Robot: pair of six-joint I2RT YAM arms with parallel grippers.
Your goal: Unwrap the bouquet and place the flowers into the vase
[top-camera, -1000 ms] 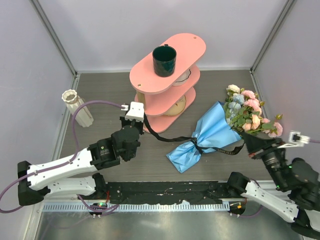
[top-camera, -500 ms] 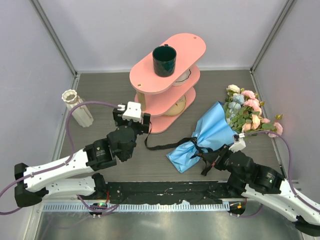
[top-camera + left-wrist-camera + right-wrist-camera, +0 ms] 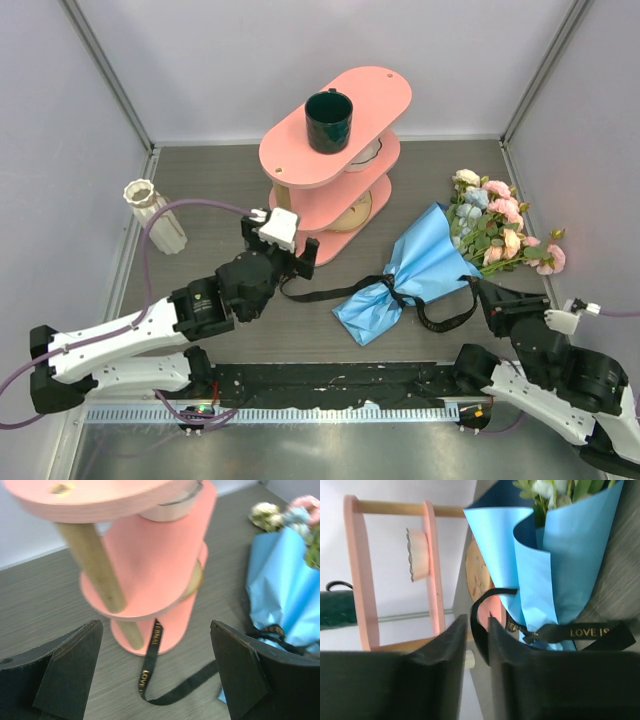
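Early yet: the bouquet (image 3: 425, 265) lies wrapped near the bench's (image 3: 220, 180) right edge, its ribbon (image 3: 330, 290) knotted; the vase (image 3: 155, 215) at the left edge is flowerless. My left tool (image 3: 155, 627) gapes empty. My right tool (image 3: 477, 630) is nearly together at the ribbon's loop; I cannot tell if it grips.

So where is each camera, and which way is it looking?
Top: above and behind the arms, looking down at the table; left hand and right hand show.
Left wrist: on the left arm, facing the pink stand and black ribbon; its fingers stand wide apart.
Right wrist: on the right arm, turned sideways, facing the blue wrapping; fingers close together.
Shared: both wrists see stand and ribbon.
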